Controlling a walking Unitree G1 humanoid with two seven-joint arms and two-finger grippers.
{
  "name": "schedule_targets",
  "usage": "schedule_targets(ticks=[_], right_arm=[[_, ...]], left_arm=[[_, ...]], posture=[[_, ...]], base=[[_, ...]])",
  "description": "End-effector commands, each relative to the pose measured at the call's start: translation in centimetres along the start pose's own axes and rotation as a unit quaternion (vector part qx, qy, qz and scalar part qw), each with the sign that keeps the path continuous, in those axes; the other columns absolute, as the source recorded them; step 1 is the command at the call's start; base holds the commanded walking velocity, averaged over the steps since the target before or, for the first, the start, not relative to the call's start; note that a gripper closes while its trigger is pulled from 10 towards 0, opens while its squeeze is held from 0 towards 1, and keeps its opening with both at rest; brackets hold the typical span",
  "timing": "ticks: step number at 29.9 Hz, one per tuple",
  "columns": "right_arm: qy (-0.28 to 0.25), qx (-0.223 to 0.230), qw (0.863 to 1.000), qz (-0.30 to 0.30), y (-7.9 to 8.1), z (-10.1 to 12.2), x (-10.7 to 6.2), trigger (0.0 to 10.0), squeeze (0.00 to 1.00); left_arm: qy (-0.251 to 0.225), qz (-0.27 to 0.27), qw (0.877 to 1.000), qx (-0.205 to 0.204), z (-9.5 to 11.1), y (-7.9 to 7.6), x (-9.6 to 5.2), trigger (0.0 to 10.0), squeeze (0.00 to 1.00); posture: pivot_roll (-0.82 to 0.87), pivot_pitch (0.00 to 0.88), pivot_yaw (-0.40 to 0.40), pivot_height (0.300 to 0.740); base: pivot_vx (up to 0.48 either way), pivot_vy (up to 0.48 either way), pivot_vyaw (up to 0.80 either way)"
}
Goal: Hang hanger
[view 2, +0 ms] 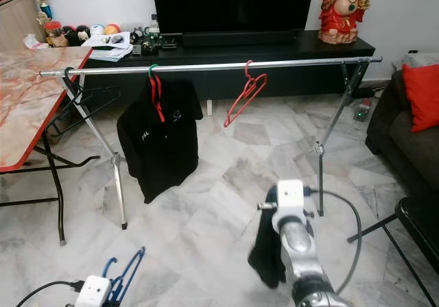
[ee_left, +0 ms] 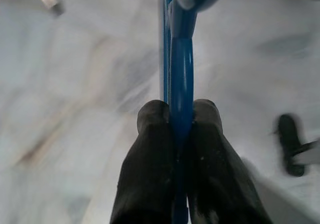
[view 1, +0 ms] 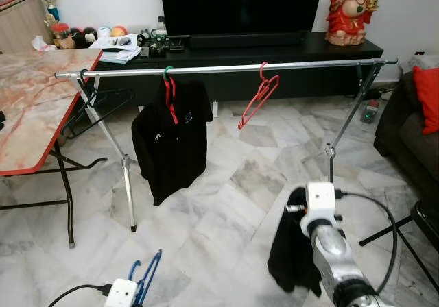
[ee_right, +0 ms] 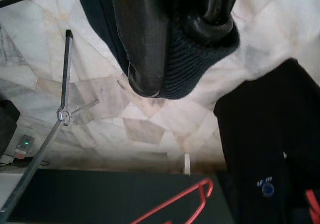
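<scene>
A blue hanger (view 1: pixel 148 275) sticks up at the lower left, and my left gripper (ee_left: pixel 180 115) is shut on its bar. My right gripper (ee_right: pixel 182 54) is shut on the knit edge of a black garment (view 1: pixel 292 252), which hangs limp below my right arm over the floor. Across the room ahead runs a silver clothes rail (view 1: pixel 226 68). On it hang a black polo shirt (view 1: pixel 171 139), an empty red hanger (view 1: pixel 258 100) to its right, and a black hanger (view 1: pixel 96 105) at the left end. Both grippers are low and well short of the rail.
A marble-topped folding table (view 1: pixel 27 108) with a red edge stands at the left. Behind the rail is a black TV cabinet (view 1: pixel 274 50). A dark sofa with a red cushion (view 1: pixel 429 94) and a black stool (view 1: pixel 425 218) are at the right. A cable loops by my right arm.
</scene>
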State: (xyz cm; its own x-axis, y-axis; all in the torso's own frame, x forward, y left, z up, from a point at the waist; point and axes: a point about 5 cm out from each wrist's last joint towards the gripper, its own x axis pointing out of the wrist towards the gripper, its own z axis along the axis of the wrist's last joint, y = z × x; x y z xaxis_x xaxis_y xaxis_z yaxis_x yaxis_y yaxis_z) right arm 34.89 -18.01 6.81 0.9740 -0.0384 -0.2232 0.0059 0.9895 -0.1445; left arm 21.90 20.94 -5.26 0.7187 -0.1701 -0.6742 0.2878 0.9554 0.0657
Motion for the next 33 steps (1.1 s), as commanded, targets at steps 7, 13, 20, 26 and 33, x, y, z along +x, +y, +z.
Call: schedule_targets(ticks=[7, 13, 20, 26, 33], right_arm=[[-0.049, -0.029, 0.998, 0.034, 1.8, 4.2, 1.2, 10.0, 0.0], [-0.056, -0.03, 0.997, 0.042, 2.5, 5.7, 1.6, 10.0, 0.0], [-0.055, -0.032, 0.997, 0.046, 3.3, 7.3, 2.1, 10.0, 0.0], [-0.055, -0.033, 0.997, 0.054, 3.9, 7.9, 2.2, 10.0, 0.0], [-0.045, -0.029, 0.997, 0.054, 4.0, 7.8, 2.3, 10.0, 0.0]], left_arm=[[-0.079, -0.151, 0.969, 0.181, 10.3, 2.3, -0.3, 10.0, 0.0], [-0.056, -0.272, 0.938, 0.208, 11.1, 1.2, -1.7, 10.0, 0.0], [-0.027, -0.345, 0.906, 0.242, 12.6, 0.8, -4.5, 10.0, 0.0], [-0.052, -0.345, 0.904, 0.247, 14.1, 0.1, -5.0, 10.0, 0.0], [-0.07, -0.333, 0.91, 0.236, 15.1, -0.3, -5.3, 10.0, 0.0]], posture=[[0.01, 0.006, 0.005, 0.74], [0.01, 0.011, -0.001, 0.74], [0.02, 0.018, -0.014, 0.74], [0.02, 0.022, -0.018, 0.74], [0.02, 0.023, -0.018, 0.74]], base=[[0.0, 0.0, 0.0], [0.0, 0.0, 0.0], [0.0, 0.0, 0.0], [0.0, 0.0, 0.0], [0.0, 0.0, 0.0]])
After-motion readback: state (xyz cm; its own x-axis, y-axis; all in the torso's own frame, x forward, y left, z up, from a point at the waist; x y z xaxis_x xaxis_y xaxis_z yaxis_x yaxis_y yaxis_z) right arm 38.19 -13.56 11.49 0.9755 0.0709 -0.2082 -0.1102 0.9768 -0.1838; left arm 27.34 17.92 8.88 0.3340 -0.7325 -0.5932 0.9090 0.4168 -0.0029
